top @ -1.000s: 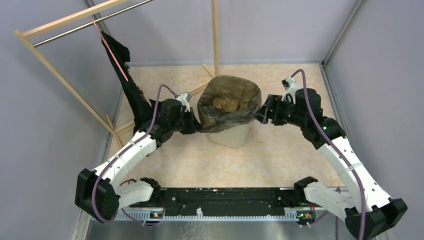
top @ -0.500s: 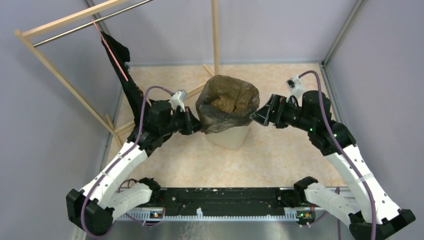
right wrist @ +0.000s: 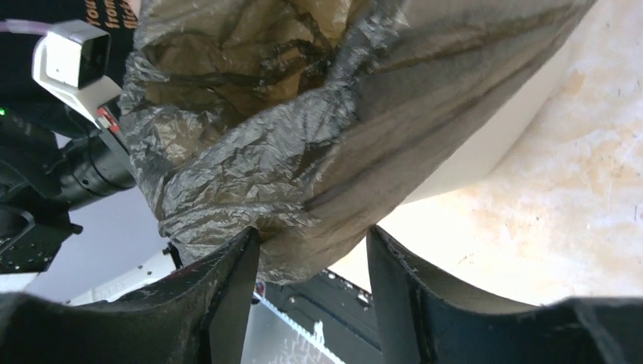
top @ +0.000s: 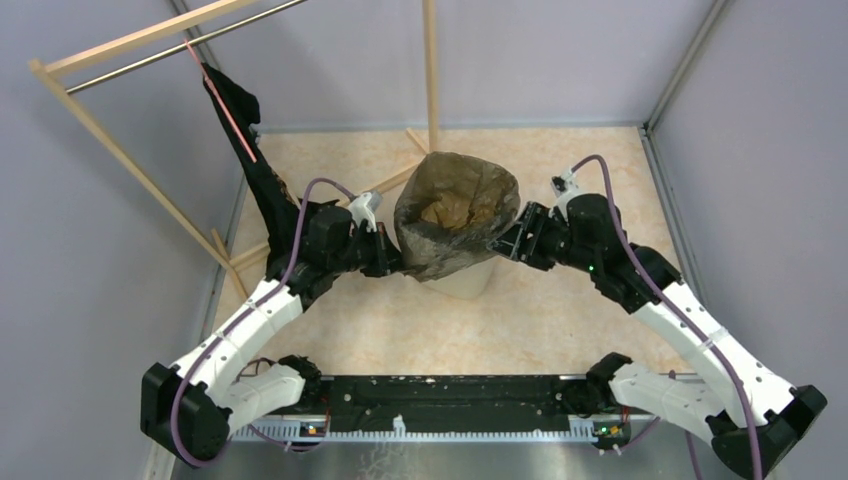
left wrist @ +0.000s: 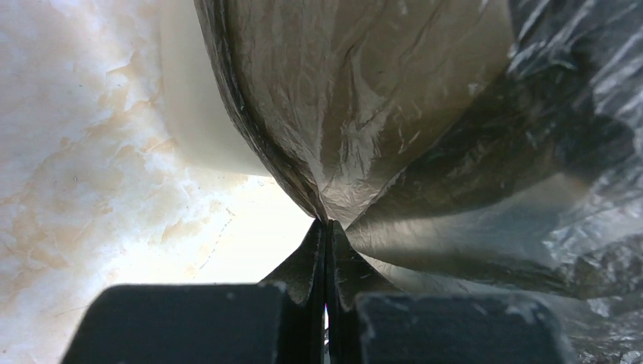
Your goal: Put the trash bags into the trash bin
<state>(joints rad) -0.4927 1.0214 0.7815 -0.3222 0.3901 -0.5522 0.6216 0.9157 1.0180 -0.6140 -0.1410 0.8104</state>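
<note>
The cream trash bin [top: 466, 281] stands mid-table with a translucent grey-brown trash bag [top: 455, 205] draped inside it and folded over its rim. My left gripper [top: 392, 258] is at the bin's left side. In the left wrist view that gripper [left wrist: 327, 224] is shut on a pinched fold of the bag [left wrist: 379, 114], beside the bin wall [left wrist: 193, 114]. My right gripper [top: 502, 243] sits at the bin's right side. In the right wrist view it [right wrist: 312, 244] is open, and the bag's hanging edge [right wrist: 265, 167] sags between its fingers, touching the left one.
A wooden rack [top: 120, 150] stands at the back left with a black garment [top: 250, 165] hanging from its rail. A wooden post [top: 431, 70] rises behind the bin. Grey walls enclose the table, and a black rail [top: 450, 400] runs along the near edge.
My right gripper drew back, then moved in onto the bag's right edge with its jaws narrower. The left gripper stayed shut on the bag and shifted slightly.
</note>
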